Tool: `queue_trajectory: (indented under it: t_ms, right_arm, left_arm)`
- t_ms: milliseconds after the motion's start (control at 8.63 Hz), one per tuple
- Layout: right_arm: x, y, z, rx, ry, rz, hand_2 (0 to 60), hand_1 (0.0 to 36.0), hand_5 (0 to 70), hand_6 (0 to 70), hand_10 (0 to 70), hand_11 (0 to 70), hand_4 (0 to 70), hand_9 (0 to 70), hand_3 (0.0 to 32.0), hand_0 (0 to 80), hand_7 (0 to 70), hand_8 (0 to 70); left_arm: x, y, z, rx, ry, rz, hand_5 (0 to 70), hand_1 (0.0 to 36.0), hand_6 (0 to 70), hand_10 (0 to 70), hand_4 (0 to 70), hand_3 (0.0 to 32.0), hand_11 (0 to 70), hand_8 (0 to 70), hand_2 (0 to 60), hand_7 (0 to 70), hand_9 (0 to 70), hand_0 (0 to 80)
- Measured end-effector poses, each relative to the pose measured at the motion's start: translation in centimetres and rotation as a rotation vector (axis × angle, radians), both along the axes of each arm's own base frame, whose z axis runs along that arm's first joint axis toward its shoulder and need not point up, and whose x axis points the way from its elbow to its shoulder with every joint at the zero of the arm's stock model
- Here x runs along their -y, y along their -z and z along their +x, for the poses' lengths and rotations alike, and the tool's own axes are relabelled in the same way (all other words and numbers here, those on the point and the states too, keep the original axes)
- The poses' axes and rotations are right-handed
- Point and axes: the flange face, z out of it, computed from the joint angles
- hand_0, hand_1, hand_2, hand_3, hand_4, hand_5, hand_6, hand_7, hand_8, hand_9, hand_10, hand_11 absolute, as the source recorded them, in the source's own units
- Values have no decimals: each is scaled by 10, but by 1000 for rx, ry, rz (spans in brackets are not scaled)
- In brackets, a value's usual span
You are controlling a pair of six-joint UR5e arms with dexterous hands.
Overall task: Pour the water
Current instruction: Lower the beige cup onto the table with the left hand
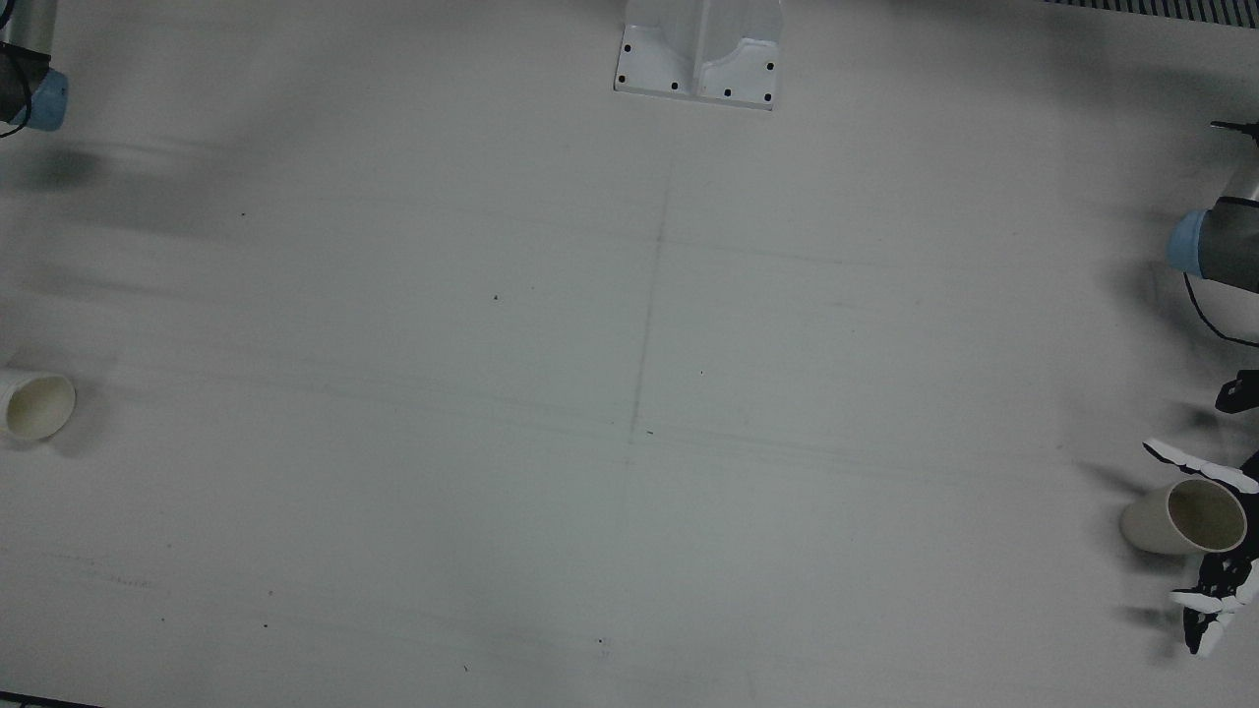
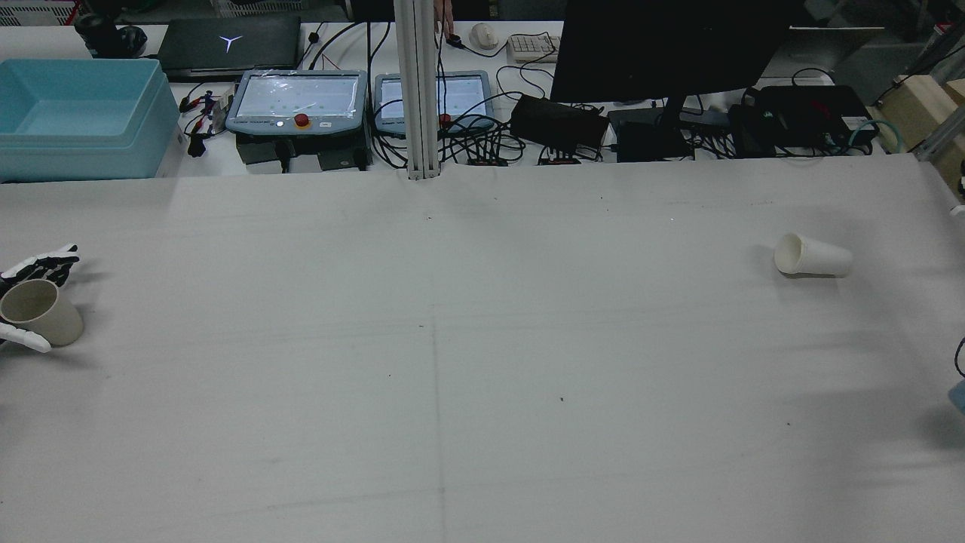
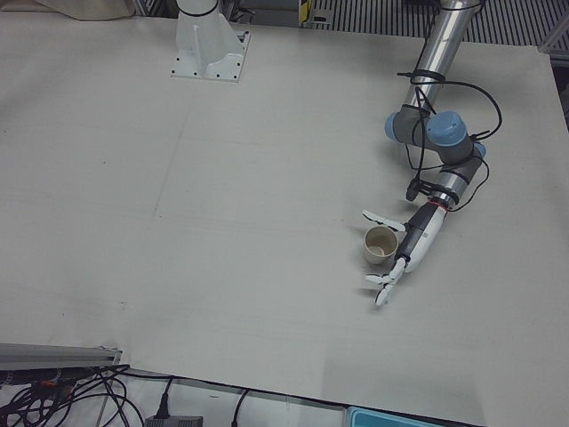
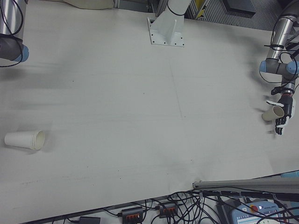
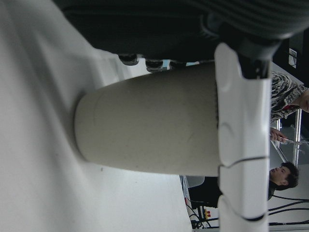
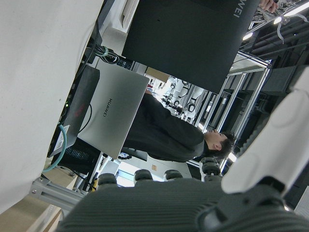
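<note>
A beige cup [image 1: 1180, 518] [image 2: 41, 313] [image 3: 380, 245] stands mouth up well in from the table's edge on my left arm's side. My left hand [image 1: 1229, 570] [image 3: 416, 240] is open around it. Its fingers [image 1: 1205, 600] are spread on one side of the cup and another finger [image 1: 1195, 460] on the other, and I cannot tell whether they touch it. The left hand view is filled by the beige cup [image 5: 149, 125]. A white paper cup [image 2: 813, 256] [image 1: 34, 403] [image 4: 25, 139] lies on its side far across the table. Only part of my right hand [image 6: 193, 203] shows, in its own view.
My right arm's elbow [image 1: 34, 93] hangs at the table's edge, well back from the white cup. A white mount plate [image 1: 698, 59] sits at the robot's side of the table. Beyond the far edge are a blue bin [image 2: 75, 113], teach pendants [image 2: 298, 102], a monitor [image 2: 663, 53] and people.
</note>
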Motion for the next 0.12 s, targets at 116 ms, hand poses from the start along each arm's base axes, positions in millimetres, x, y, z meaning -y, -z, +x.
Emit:
queue_trajectory:
  t_ms: [116]
  right_arm:
    - [0,1,0,0,0,1,0,26,0,0,0,0,63,0,178,430,0,16]
  left_arm:
    - [-1,-1,0,-4,0,2,0,182,0,0,94,62,0,36,0,72,0,704]
